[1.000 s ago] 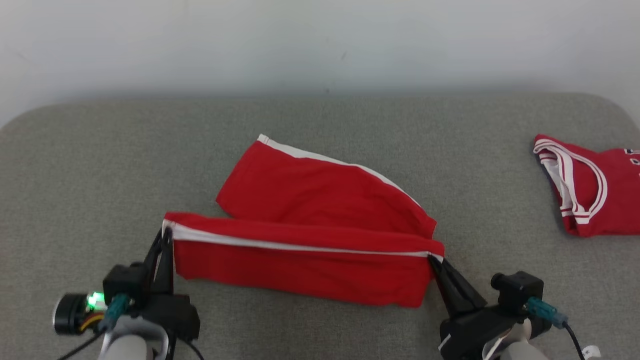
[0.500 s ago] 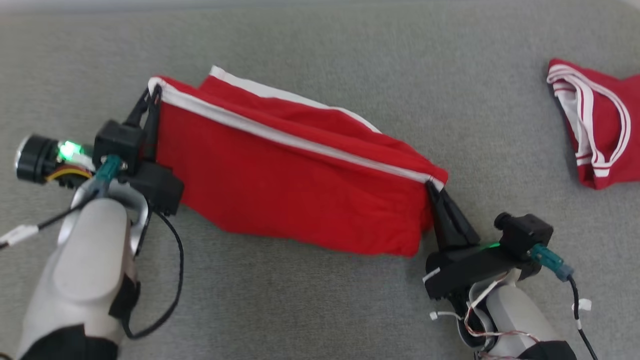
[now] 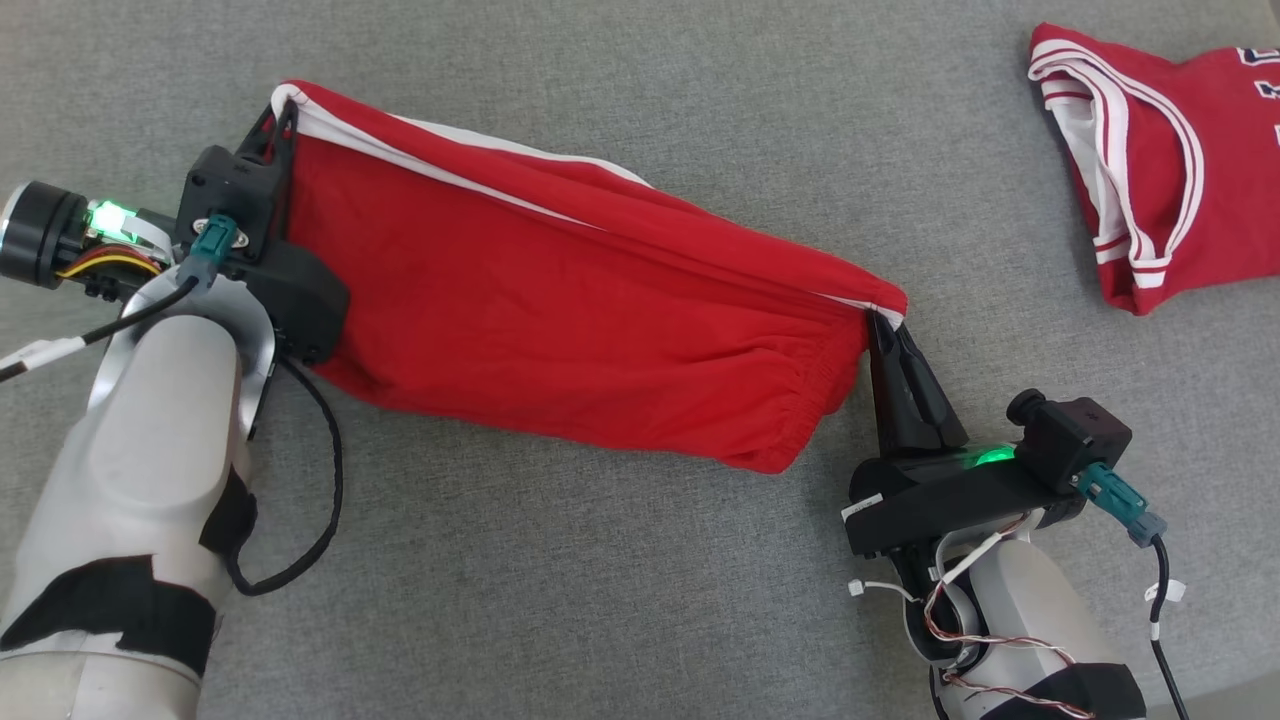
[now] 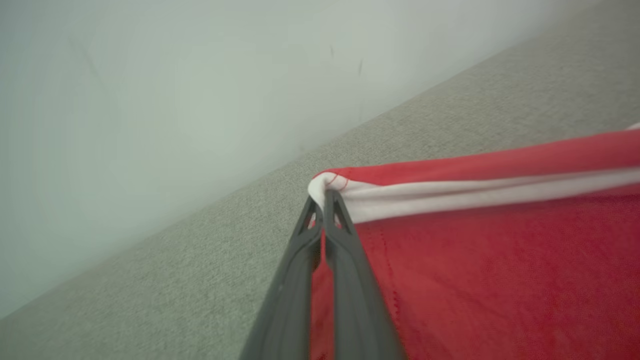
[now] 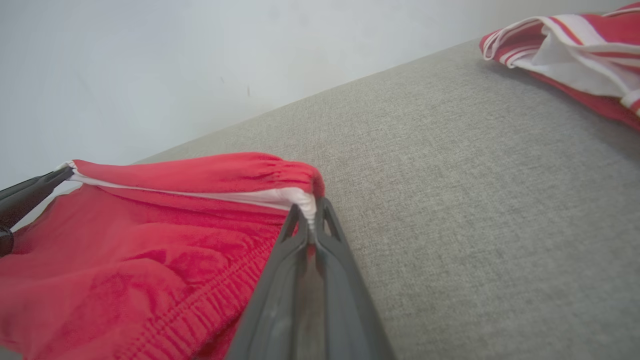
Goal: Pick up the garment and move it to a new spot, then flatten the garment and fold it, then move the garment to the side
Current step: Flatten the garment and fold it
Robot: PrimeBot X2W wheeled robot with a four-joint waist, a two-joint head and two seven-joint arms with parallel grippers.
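The garment (image 3: 560, 300) is a pair of red shorts with a white side stripe, stretched between my two grippers above the grey cushion. My left gripper (image 3: 280, 110) is shut on its upper-left corner, where the white stripe ends (image 4: 325, 192). At the lower right, my right gripper (image 3: 885, 325) is shut on the other corner, beside the elastic waistband (image 5: 307, 205). The cloth (image 5: 150, 235) hangs loose below the taut top edge. In the right wrist view the left gripper's fingers (image 5: 30, 192) show at the far left, on the stripe.
A second red garment with white trim (image 3: 1160, 160) lies at the far right of the grey cushion (image 3: 600, 600), also visible in the right wrist view (image 5: 575, 60). A pale wall (image 4: 150, 100) stands behind the cushion's far edge.
The head camera has tilted down, so the wall left the picture. Both arms reached forward with the garment, the left further than the right, and the cloth now covers the leg that lay behind.
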